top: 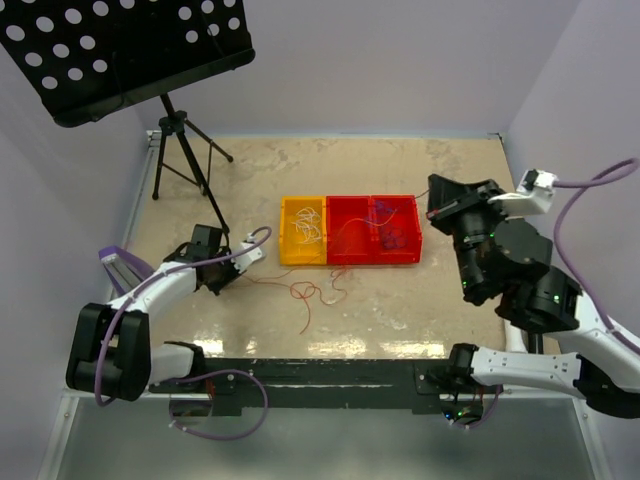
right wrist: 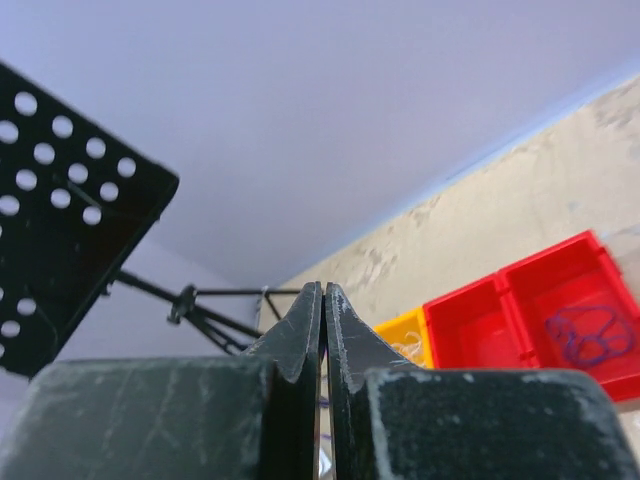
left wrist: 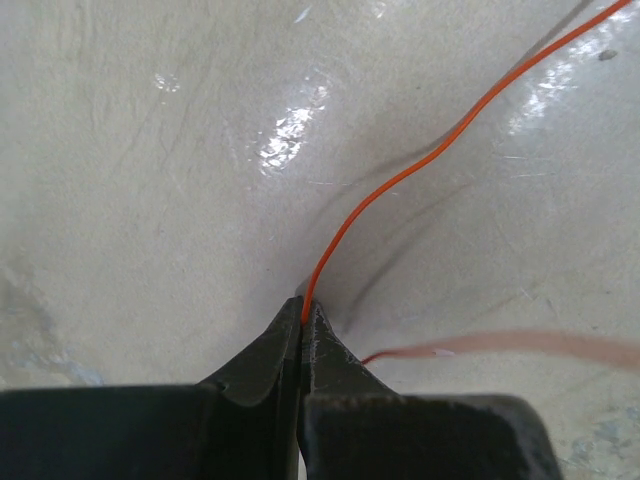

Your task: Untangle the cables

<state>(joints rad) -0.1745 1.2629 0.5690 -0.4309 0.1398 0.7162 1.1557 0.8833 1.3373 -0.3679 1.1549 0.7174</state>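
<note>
Red-orange cable pinched in the shut left fingers low on the worktop, stretched lengthwise rightward to a loose tangle before the bins, right fingers raised, pressed together, any hold not discernible.

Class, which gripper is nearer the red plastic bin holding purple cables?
Right. The right gripper hovers beside that red plastic bin's right wall; the left gripper is far off, beyond the yellow plastic bin, pinching a thin red-orange cable.

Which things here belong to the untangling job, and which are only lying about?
Job: red-orange cable, pinched in the left hand; white cables in the yellow bin; purple cables in a red bin.
Lying about: music stand.
</note>
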